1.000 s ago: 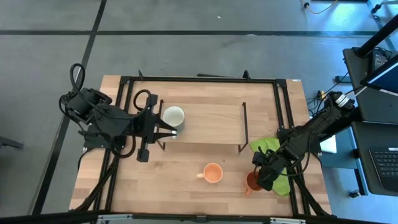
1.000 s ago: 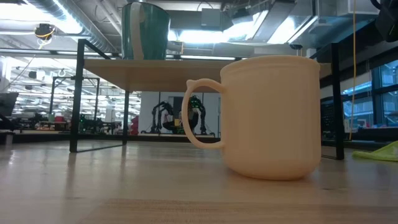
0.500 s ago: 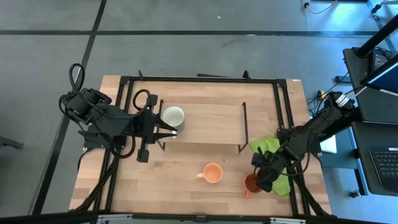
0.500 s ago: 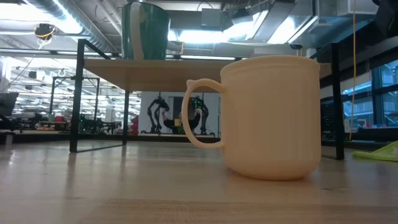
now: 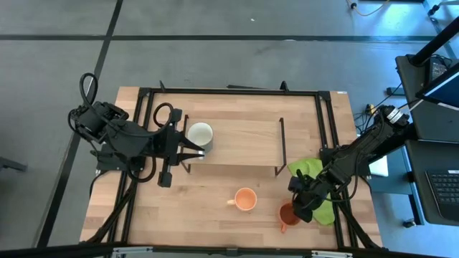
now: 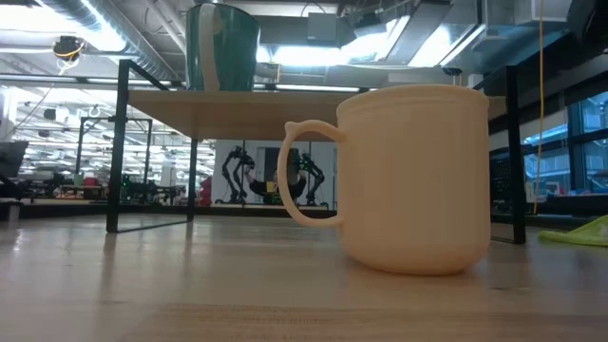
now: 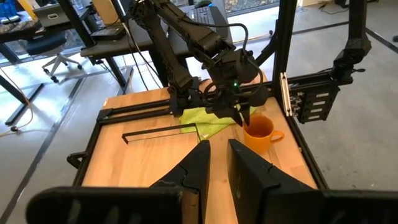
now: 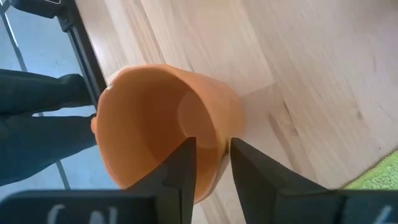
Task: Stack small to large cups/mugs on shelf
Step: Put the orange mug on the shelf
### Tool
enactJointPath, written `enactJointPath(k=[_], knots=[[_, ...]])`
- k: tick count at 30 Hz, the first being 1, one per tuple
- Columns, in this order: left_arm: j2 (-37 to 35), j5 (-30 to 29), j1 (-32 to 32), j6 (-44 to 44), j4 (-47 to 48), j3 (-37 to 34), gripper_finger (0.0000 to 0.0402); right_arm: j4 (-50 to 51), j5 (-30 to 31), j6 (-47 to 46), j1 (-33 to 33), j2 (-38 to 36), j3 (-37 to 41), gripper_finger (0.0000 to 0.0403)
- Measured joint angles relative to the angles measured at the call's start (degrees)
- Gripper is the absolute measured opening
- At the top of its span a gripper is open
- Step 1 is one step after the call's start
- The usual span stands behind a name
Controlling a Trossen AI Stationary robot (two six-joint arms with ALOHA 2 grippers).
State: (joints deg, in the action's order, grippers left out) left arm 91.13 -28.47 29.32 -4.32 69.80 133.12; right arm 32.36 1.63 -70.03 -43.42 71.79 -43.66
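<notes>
The white mug stands on the left end of the light-wood shelf; in the low view the mug rises above the board. My left gripper is nearly shut, held well higher than that mug. The light orange mug stands upright on the table, filling the low view. My right gripper is part open around the wall of the dark orange-brown mug near the table's front right; the mug also shows in the left wrist view. My left gripper: its fingers do not touch the white mug. My right gripper straddles the dark orange-brown mug's wall at the rim, one finger inside and one outside. It comes from above, slanting from the table's right. The handle points toward the near edge. Whether the mug's base is off the table, I cannot tell.
A lime-green cloth lies under my right arm at the table's right side. The shelf's black wire legs stand between the arms. A black frame runs round the tabletop.
My right gripper has nudged the dark orange-brown mug a little toward the table's near edge and slightly left, staying part open.
</notes>
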Motion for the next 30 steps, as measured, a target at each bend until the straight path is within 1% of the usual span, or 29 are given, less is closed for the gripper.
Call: enactJointPath(k=[7,21,25,28,30], knots=[[0.0,0.0,0.0,0.0,0.0,0.0,0.0049,2.9,0.3,-0.2,0.0,0.4,-0.1,0.01],[0.0,0.0,0.0,0.0,0.0,0.0,0.0049,2.6,0.4,-3.5,0.0,4.8,-0.1,0.01],[0.0,0.0,0.0,0.0,0.0,0.0,0.0049,2.3,0.4,-6.0,0.0,5.2,0.0,0.01],[0.0,0.0,-0.1,0.0,0.0,0.0,0.0049,2.0,0.4,-6.2,0.0,5.2,-0.1,0.0086],[0.0,0.0,0.0,0.0,0.0,0.0,0.0049,2.2,0.4,-6.0,0.1,5.2,-0.4,0.0066]])
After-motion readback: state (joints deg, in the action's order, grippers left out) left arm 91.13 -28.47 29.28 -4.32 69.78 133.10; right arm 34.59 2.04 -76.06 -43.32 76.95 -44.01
